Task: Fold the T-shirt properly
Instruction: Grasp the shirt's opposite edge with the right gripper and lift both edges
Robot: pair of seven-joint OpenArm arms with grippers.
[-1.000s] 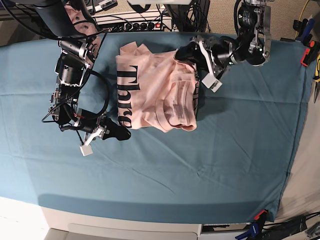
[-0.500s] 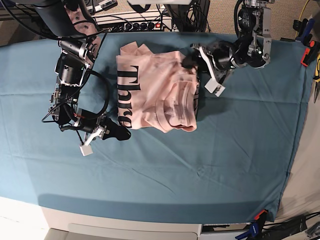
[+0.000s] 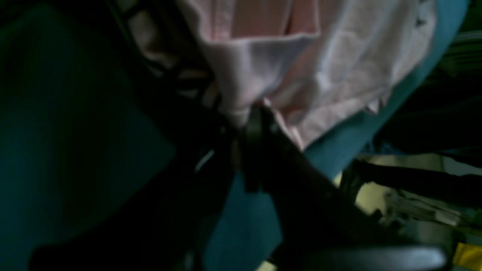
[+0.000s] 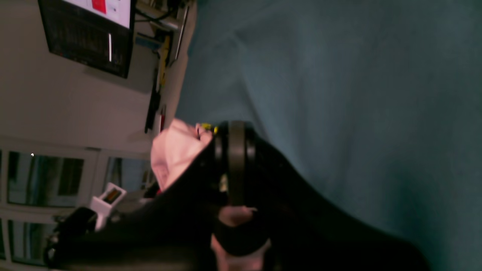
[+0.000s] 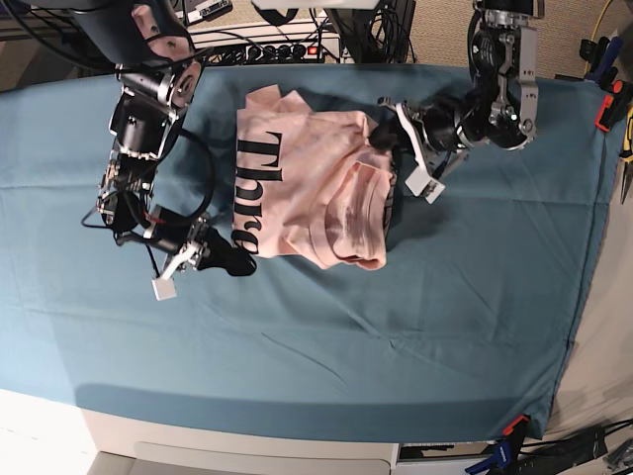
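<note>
Here, left pincer (image 5: 380, 133) clenched on the T-shirt (image 5: 307, 188) edge, right pincer (image 5: 240, 263) closed on it too.

1. The counter (image 5: 475, 297) is covered by a teal cloth (image 5: 326, 336) with some soft wrinkles.
2. The pale pink T-shirt (image 5: 307, 188) is held up above the cloth, partly folded, in the far middle part.
3. Black letters show on its left part.
</note>
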